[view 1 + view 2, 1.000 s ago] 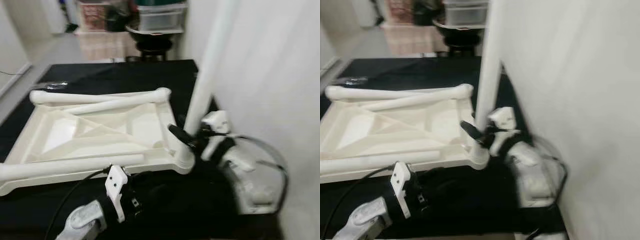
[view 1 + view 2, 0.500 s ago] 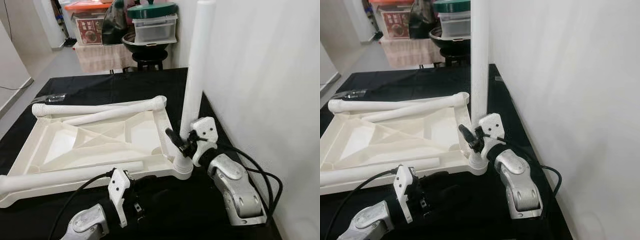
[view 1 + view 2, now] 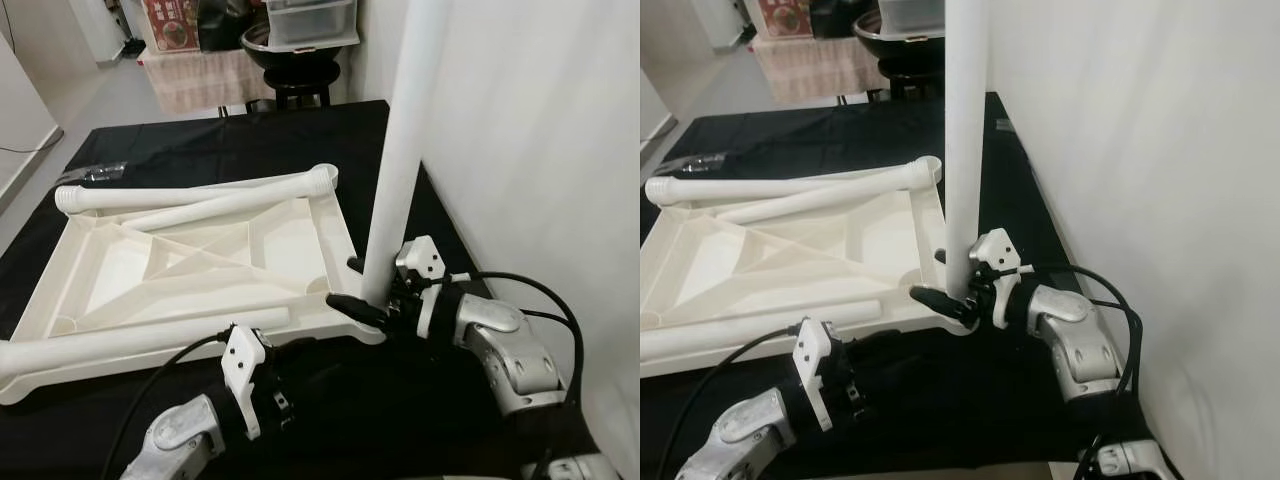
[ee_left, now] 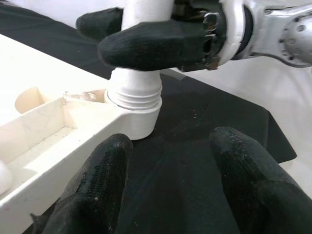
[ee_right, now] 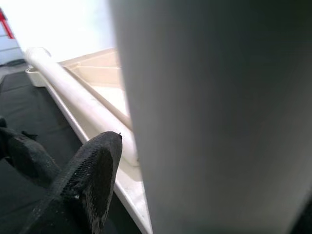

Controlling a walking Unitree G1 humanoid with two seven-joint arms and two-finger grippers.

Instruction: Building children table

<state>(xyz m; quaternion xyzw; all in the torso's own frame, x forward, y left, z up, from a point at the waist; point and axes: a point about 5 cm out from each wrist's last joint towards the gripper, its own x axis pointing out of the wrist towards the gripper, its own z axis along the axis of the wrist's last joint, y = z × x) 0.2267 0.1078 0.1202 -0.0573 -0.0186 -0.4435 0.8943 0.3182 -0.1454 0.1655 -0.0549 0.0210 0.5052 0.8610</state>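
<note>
The left hand [image 3: 290,385] hovers low over the black surface [image 3: 420,440] with its 2 fingers [image 4: 97,185] spread apart and holding nothing, just short of the near edge of the white tabletop [image 3: 120,285], which lies upside down with its ribbed underside facing up. Just ahead of this hand sits the tabletop's near right corner socket [image 4: 134,109], a round threaded collar, and rising from it is the upright leg [image 3: 400,150], a long white tube standing vertical. The right hand [image 3: 372,295] is clamped on the upright leg just above the socket, 1 black finger on the near side of the tube and the other behind it, with its silver forearm [image 3: 505,350] trailing back to the right beside the white wall [image 3: 540,150]. Beyond the left hand, a loose leg [image 3: 130,340] lies along the tabletop's near rim, touching it. Farther on, 2 more legs [image 3: 200,200] lie across the far end of the tabletop, 1 along the far rim with a threaded end at the left and the other slanted just beside it. Past the far edge of the surface stand a dark round bowl on a stool [image 3: 295,50] and a clear storage box [image 3: 310,18] above it.
</note>
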